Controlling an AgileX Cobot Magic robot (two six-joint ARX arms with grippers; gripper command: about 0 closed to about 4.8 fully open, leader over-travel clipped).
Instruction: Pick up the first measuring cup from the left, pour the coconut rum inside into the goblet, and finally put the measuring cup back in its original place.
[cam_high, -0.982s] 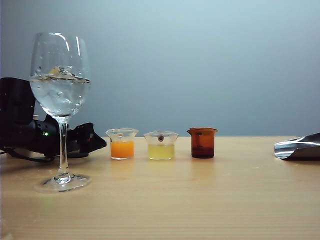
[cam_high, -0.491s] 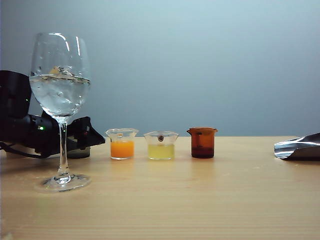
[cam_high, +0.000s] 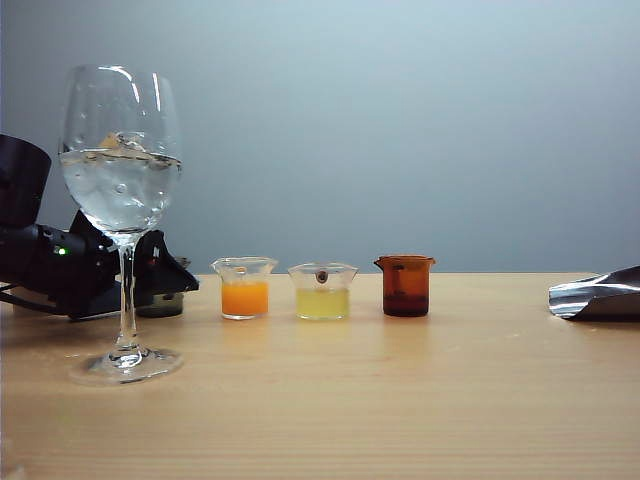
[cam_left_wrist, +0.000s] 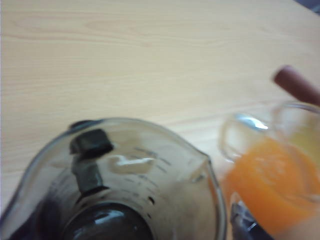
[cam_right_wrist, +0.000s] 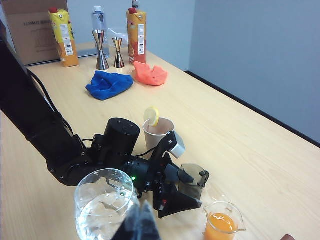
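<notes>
The goblet (cam_high: 120, 190) stands at the front left, holding clear liquid and ice; it also shows close up as the goblet (cam_right_wrist: 105, 205). Behind it the smoky measuring cup (cam_high: 162, 303) rests on the table, left of the orange cup (cam_high: 244, 290). My left gripper (cam_high: 165, 275) stands open with its fingers on either side of that cup (cam_right_wrist: 192, 181). In the left wrist view the smoky cup (cam_left_wrist: 125, 180) fills the lower left of the frame, and I cannot tell whether it holds liquid. My right gripper (cam_right_wrist: 141, 220) is a dark blurred wedge near the goblet, shut and empty.
A yellow cup (cam_high: 322, 292) and an amber cup (cam_high: 405, 285) continue the row. A shiny metal scoop (cam_high: 598, 294) lies at the right edge. A paper cup with lemon (cam_right_wrist: 158, 131), blue cloth (cam_right_wrist: 109, 84), orange cloth (cam_right_wrist: 150, 74), cartons and jiggers stand further back.
My left gripper has drawn back to the left behind the goblet, so part of the smoky cup now shows. The cups and goblet have stayed put.
</notes>
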